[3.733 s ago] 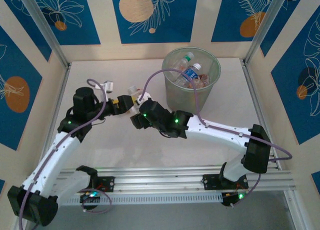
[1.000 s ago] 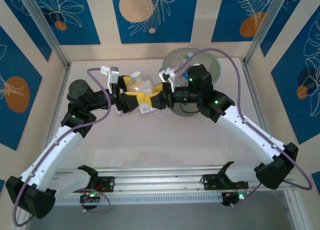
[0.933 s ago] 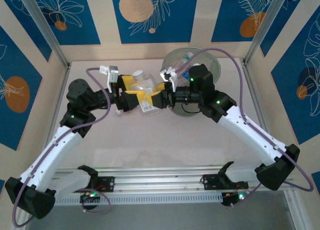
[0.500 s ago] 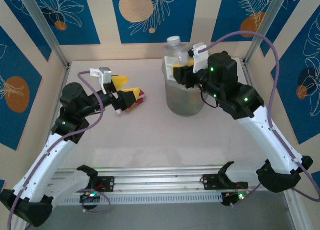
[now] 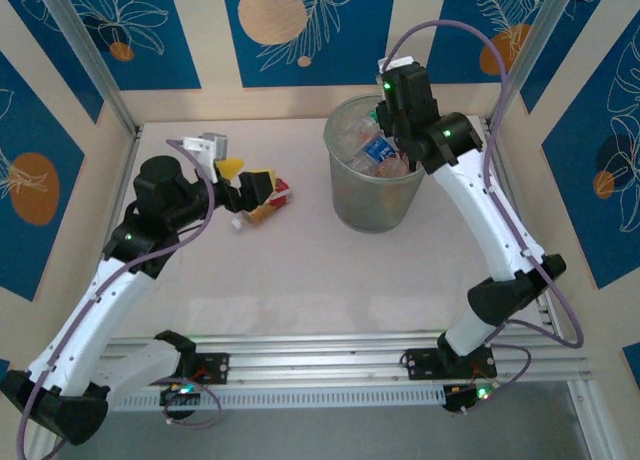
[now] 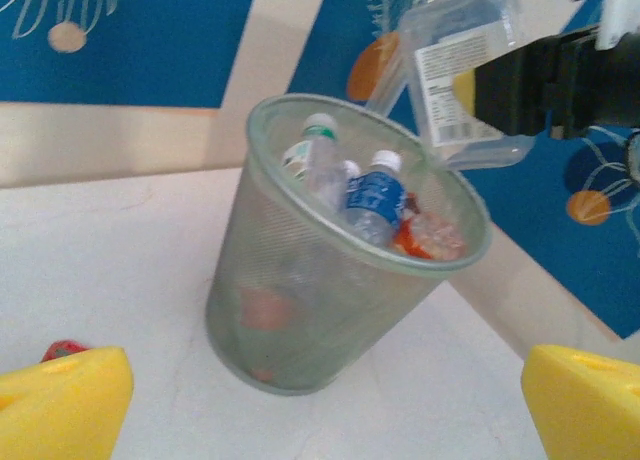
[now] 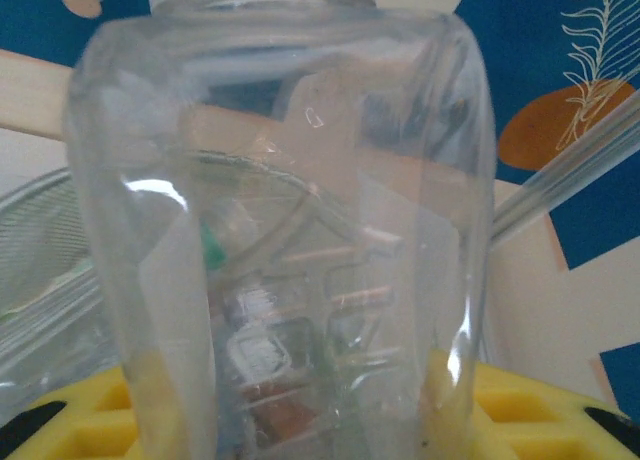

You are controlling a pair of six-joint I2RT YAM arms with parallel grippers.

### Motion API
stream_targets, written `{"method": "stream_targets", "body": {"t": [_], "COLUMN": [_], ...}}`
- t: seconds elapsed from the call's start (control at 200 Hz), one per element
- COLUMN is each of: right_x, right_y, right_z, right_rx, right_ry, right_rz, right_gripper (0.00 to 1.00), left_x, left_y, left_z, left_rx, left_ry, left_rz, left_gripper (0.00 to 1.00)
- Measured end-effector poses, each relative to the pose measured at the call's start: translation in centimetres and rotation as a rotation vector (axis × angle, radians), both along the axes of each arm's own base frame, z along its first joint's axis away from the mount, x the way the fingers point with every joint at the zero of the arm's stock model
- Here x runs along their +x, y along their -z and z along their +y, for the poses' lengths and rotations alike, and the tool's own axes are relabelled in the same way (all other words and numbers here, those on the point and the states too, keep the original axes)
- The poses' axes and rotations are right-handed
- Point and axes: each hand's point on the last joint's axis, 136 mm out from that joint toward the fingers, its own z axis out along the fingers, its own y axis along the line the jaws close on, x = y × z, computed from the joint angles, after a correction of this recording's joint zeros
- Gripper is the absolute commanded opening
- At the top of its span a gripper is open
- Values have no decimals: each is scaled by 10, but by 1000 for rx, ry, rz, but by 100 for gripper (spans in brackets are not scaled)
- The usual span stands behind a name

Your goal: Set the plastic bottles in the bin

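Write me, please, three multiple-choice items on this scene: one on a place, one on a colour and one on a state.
1. Where is the clear bottle that the right gripper holds? A. above the bin B. deep inside it C. beside it
2. The white-capped bottle at the bin's middle has a label coloured: A. yellow B. red C. blue
3. The left gripper is: A. shut on a bottle B. open C. shut on the rim
Answers: 1 A, the left wrist view shows it over the rim; 2 C, its label is blue; 3 B, its yellow fingers stand wide apart.
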Motion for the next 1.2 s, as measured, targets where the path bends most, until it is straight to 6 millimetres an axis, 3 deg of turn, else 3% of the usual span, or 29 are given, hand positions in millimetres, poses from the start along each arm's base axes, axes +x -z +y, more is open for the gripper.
{"method": "stream_targets", "body": {"t": [0.185,0.46,0.705,1.03,1.2], "right_x": [12,27,26,21,19], "right_y": [7,33,44,82,84], "right_z": [-5,-8,-17,-40,-45], "right_rx": [-90,-241,-292,-311,-290], "right_ry": [35,91,121,160,162], "right_rz": [19,76,104,210,218], "right_gripper": [28,27,28,30,30], "left_x": [9,11,13,14,14], "left_y": [21,29,30,33,36], "left_z": [3,8,11,13,15], "left_rx": [40,57,59,63,69], "left_ry": [-33,-59,-68,-76,-81], "left_rz": [68,95,99,109,123], "left_gripper": [100,99,99,100,99]}}
